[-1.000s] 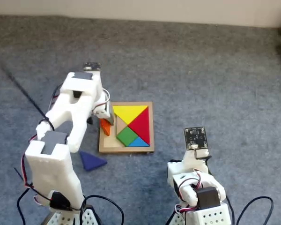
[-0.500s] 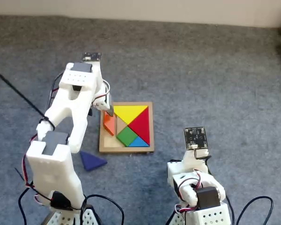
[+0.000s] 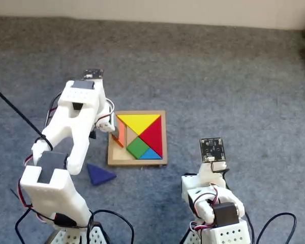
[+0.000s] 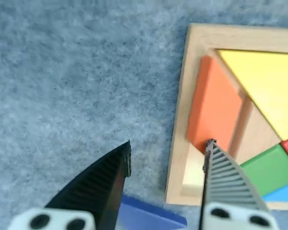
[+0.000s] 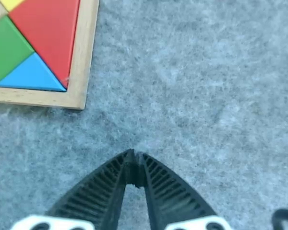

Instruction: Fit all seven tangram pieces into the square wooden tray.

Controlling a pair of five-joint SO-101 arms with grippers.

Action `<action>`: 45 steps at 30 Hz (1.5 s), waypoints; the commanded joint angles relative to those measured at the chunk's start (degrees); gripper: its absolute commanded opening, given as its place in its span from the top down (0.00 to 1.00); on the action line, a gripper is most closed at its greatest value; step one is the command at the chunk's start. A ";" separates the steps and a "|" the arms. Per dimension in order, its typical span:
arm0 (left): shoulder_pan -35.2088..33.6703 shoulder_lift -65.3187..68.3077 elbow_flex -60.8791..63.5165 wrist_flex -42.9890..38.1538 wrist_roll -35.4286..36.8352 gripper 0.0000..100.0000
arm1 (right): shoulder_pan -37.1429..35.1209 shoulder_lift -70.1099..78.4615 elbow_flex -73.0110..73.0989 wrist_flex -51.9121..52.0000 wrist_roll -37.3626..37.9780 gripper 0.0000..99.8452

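Note:
The square wooden tray (image 3: 137, 162) holds a yellow triangle (image 3: 139, 123), a red triangle (image 3: 153, 134), a green piece (image 3: 138, 147) and a light blue triangle (image 3: 151, 153). An orange piece (image 4: 213, 103) lies along the tray's left side, tilted with one edge up against the rim (image 4: 182, 96). My left gripper (image 4: 169, 147) hangs open just off that side, one finger over the carpet and one fingertip (image 4: 210, 146) at the orange piece's corner. A dark blue triangle (image 3: 99, 174) lies on the carpet left of the tray's near corner. My right gripper (image 5: 134, 157) is shut and holds nothing, over carpet near the tray's corner (image 5: 86, 57).
Grey carpet covers the whole floor. The right arm (image 3: 213, 201) stays folded near its base, in front of and to the right of the tray. Open carpet stretches behind and to the right of the tray. A black cable runs at the far left.
The orange piece is still along the tray's left rim. The left arm has drawn back leftward and its gripper stands open off the piece. The right arm is unchanged.

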 commanded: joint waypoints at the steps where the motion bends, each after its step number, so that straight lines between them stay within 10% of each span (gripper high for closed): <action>1: -1.01 -1.54 0.22 -3.43 -0.44 0.76 | -0.13 -1.10 8.75 0.31 -0.09 0.99; 23: -0.57 -15.87 2.59 -3.60 -0.35 0.76 | -0.13 -1.19 8.75 0.40 -0.09 0.99; 32: -9.27 -17.54 11.38 -15.12 -0.44 0.75 | -0.13 -1.19 8.75 0.40 -0.09 0.99; 45: -4.88 -17.45 16.04 -21.19 -4.31 0.75 | -0.13 -1.19 8.75 0.40 -0.09 0.99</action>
